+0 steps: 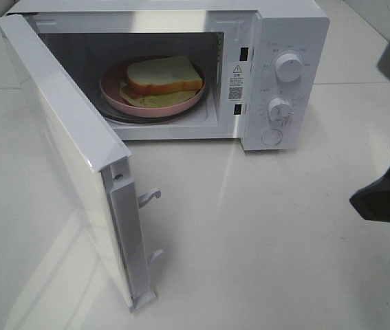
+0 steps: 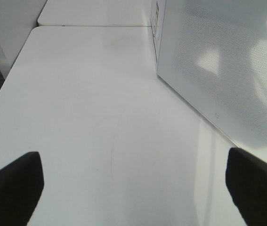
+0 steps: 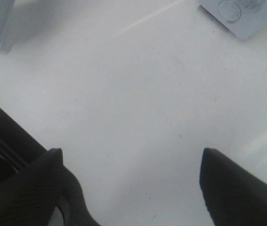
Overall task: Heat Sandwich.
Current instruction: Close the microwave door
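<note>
The sandwich (image 1: 164, 74), tan bread over a green filling, lies on a pink round plate (image 1: 115, 95) inside the white microwave (image 1: 298, 27). The microwave door (image 1: 57, 137) stands swung wide to the left. My right gripper (image 1: 382, 198) hovers at the right edge of the high view, away from the microwave; in the right wrist view it (image 3: 132, 165) is open over bare table. My left gripper (image 2: 133, 188) is open with nothing between its fingers, beside the outer face of the door (image 2: 227, 70). It does not show in the high view.
The microwave's control panel carries two knobs (image 1: 289, 67) and a round button (image 1: 272, 137). Two door latch hooks (image 1: 150, 196) stick out from the open door's edge. A white table (image 1: 263, 240) spreads in front of the microwave.
</note>
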